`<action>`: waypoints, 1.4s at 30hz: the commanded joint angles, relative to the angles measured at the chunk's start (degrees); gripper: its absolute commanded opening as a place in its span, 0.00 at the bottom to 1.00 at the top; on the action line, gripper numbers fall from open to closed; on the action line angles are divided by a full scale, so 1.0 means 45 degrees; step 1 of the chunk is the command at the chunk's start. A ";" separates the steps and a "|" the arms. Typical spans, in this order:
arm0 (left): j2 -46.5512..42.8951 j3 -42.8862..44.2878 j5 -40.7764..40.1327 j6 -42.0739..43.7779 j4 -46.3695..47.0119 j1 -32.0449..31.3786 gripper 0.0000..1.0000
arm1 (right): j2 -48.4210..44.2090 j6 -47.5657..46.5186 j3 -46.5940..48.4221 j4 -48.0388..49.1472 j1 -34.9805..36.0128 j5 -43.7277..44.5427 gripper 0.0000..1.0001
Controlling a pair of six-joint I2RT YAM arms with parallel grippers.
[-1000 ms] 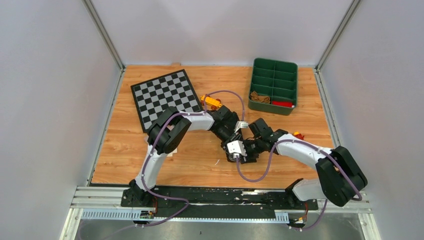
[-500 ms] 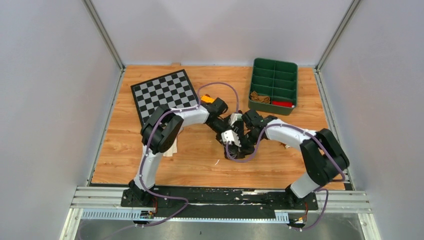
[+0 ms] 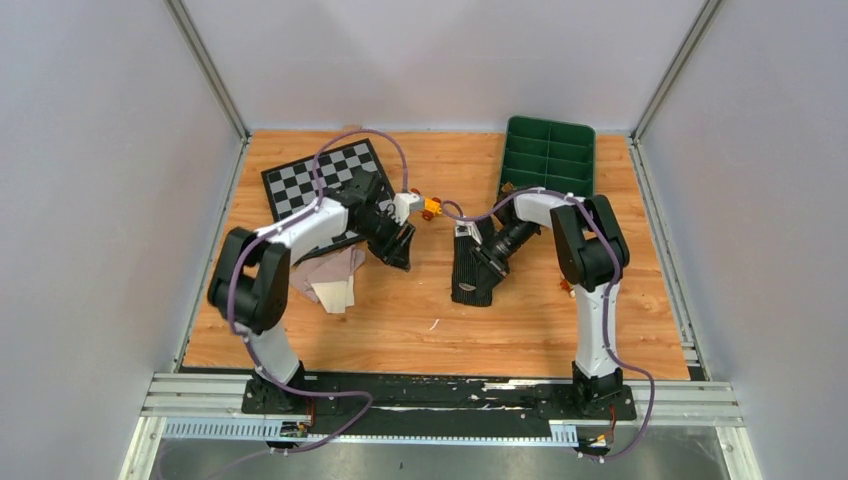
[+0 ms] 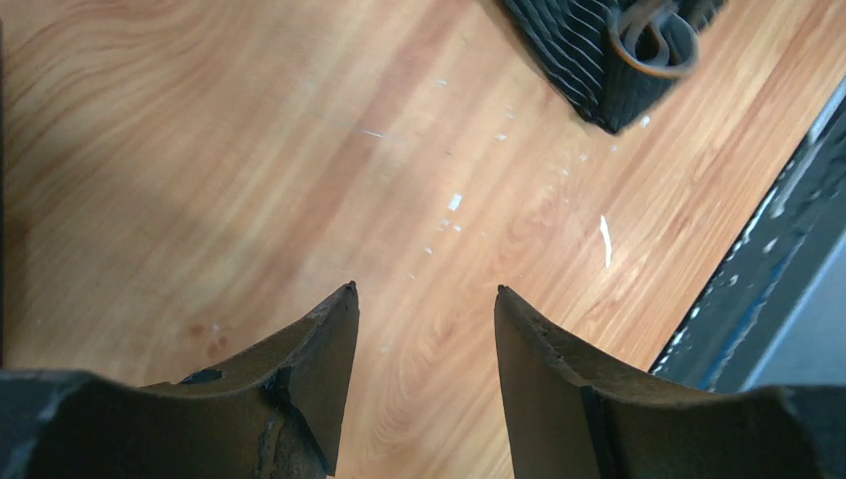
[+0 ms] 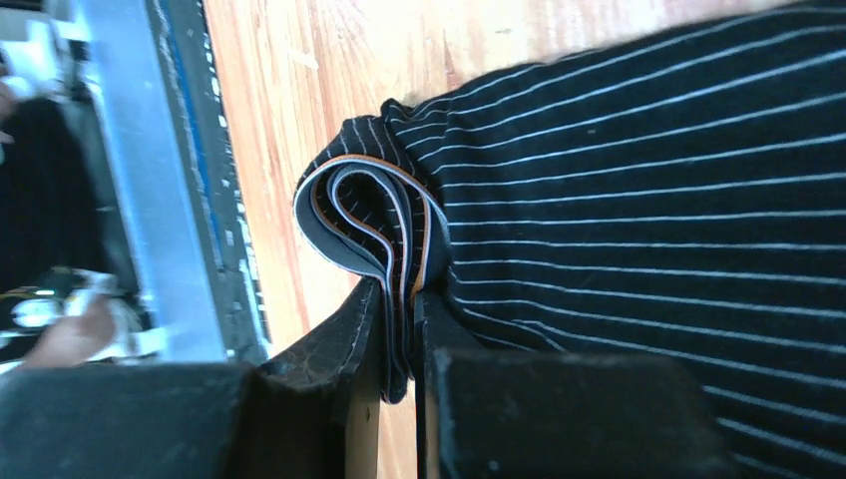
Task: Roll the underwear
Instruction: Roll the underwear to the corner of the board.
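Note:
The black pin-striped underwear (image 3: 470, 288) lies mid-table, and my right gripper (image 3: 487, 262) is shut on it. In the right wrist view the right gripper (image 5: 404, 299) pinches the folded waistband of the underwear (image 5: 638, 200), whose layered edge curls out past the fingertips. My left gripper (image 3: 402, 256) stands open to the left of the garment, apart from it. The left wrist view has the left gripper (image 4: 424, 291) over bare wood, with a corner of the black underwear (image 4: 599, 60) at the top right. A pale pink-beige underwear (image 3: 330, 275) lies crumpled under the left arm.
A checkerboard mat (image 3: 300, 185) lies at the back left, partly under the left arm. A green divided tray (image 3: 548, 150) stands at the back right, behind the right arm. A small orange object (image 3: 432, 208) sits between the two grippers. Grey walls close in three sides.
The right gripper has shut on the black underwear. The left gripper opened and swung left toward the mat. The pink-beige garment has come into view.

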 commanded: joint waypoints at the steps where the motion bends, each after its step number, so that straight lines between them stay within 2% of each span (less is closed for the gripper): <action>1: -0.3509 -0.1412 -0.2280 0.2798 0.1986 -0.1970 0.60 | 0.1805 0.1047 0.1584 -0.1532 -0.0074 0.0808 0.00; 5: -0.4202 -0.1818 -0.3238 0.5804 0.2678 -0.4119 0.57 | 0.2793 0.1830 0.1966 -0.1550 -0.0072 0.1326 0.00; 8: -0.3789 -0.1710 -0.2894 0.7070 0.3000 -0.5101 0.50 | 0.3036 0.2250 0.1763 -0.1201 -0.0090 0.1654 0.00; 10: -0.3338 -0.1655 -0.2390 0.7610 0.3068 -0.5744 0.49 | 0.3070 0.2327 0.1611 -0.0987 -0.0125 0.1689 0.00; 15: -0.2657 -0.1871 -0.1599 0.8335 0.4077 -0.6279 0.56 | 0.3164 0.2465 0.1547 -0.0645 -0.0153 0.1681 0.00; 23: -0.1439 -0.1600 -0.1573 0.9508 0.4009 -0.6707 0.53 | 0.3282 0.2543 0.1659 -0.0719 -0.0170 0.1508 0.00; 28: -0.1199 -0.1795 -0.1551 0.9250 0.4533 -0.6891 0.47 | 0.3366 0.2504 0.1733 -0.0803 -0.0171 0.1524 0.00; 33: -0.0911 -0.1614 -0.1187 0.8999 0.4460 -0.7121 0.45 | 0.3392 0.2524 0.1713 -0.0789 -0.0174 0.1511 0.00; 38: -0.0482 -0.1672 -0.1888 0.9626 0.4460 -0.7157 0.46 | 0.3421 0.2555 0.1737 -0.0810 -0.0170 0.1524 0.00; 42: -0.0391 -0.2467 -0.3483 0.9874 0.5726 -0.7271 0.50 | 0.3413 0.2524 0.1715 -0.0828 -0.0172 0.1509 0.00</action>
